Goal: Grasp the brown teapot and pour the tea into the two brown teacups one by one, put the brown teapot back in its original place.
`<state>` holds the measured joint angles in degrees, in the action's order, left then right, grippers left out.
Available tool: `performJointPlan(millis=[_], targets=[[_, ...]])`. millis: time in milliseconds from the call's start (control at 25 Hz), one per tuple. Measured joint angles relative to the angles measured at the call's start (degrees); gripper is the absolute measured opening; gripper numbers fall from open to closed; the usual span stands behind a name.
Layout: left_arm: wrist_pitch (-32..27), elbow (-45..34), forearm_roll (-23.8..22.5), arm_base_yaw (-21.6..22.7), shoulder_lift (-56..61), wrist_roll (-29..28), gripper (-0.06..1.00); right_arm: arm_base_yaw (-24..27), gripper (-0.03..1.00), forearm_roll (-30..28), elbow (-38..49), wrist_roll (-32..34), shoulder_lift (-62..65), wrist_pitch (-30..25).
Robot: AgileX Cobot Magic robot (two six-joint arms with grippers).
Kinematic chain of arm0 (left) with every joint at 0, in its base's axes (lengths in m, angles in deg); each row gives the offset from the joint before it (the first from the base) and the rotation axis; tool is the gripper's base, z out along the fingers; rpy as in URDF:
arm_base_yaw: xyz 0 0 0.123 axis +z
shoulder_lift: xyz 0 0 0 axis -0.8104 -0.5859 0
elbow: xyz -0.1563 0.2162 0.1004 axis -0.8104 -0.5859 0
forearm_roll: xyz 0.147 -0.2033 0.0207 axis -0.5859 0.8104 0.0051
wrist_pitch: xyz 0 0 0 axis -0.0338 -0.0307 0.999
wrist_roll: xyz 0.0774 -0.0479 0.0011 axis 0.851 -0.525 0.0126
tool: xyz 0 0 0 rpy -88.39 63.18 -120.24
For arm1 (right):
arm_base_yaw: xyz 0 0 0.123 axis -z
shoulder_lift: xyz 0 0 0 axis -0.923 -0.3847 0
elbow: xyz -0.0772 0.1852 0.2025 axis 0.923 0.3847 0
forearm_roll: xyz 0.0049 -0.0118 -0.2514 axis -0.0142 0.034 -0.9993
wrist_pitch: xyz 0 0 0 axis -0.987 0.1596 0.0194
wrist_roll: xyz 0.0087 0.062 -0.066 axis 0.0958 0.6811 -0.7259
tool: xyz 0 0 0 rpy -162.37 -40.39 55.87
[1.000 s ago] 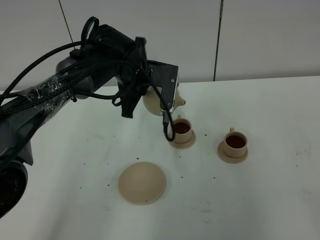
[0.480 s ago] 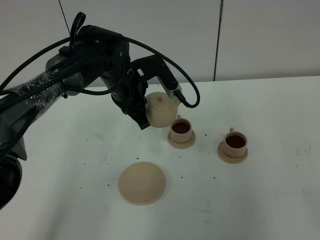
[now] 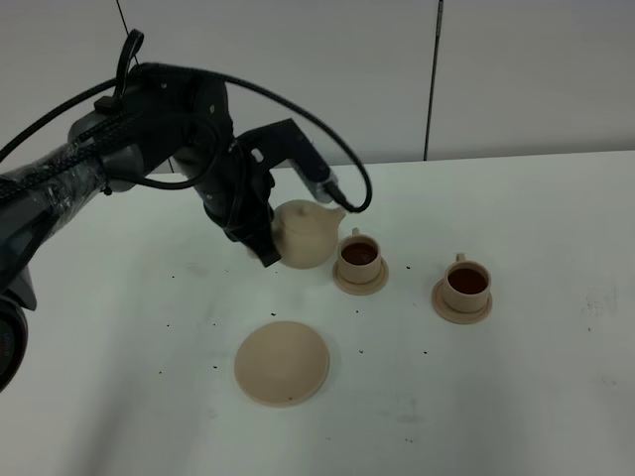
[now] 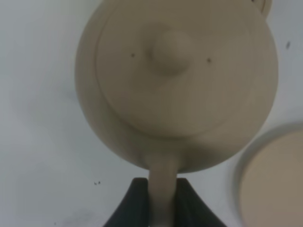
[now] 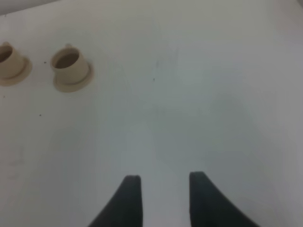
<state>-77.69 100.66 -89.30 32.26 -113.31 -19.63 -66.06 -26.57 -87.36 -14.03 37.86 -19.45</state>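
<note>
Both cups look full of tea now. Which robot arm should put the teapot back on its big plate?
Left: the left gripper already pinches the teapot by its handle, near the big saucer.

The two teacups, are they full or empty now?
Both are filled. The teacup nearer the teapot and the other teacup each show dark tea up near the rim, and each stands upright on its small saucer.

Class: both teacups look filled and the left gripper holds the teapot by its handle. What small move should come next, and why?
Probably carry the teapot toward the large saucer nearer the camera. Both teacups hold dark tea, the pot sits upright in the left gripper, and the saucer is bare.
</note>
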Motion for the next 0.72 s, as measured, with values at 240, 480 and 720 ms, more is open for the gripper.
performJointPlan(millis=[240,480,720], targets=[[5.4,-2.7,1.6,1.1,0.0,6.8,0.17,0.0,0.24,0.1,0.0,0.0,0.0,0.0],[7.5,-2.9,4.1,2.2,0.0,10.3,0.17,0.0,0.24,0.1,0.0,0.0,0.0,0.0],[8.3,-4.7,7.7,4.2,0.0,14.3,0.17,0.0,0.24,0.1,0.0,0.0,0.0,0.0]])
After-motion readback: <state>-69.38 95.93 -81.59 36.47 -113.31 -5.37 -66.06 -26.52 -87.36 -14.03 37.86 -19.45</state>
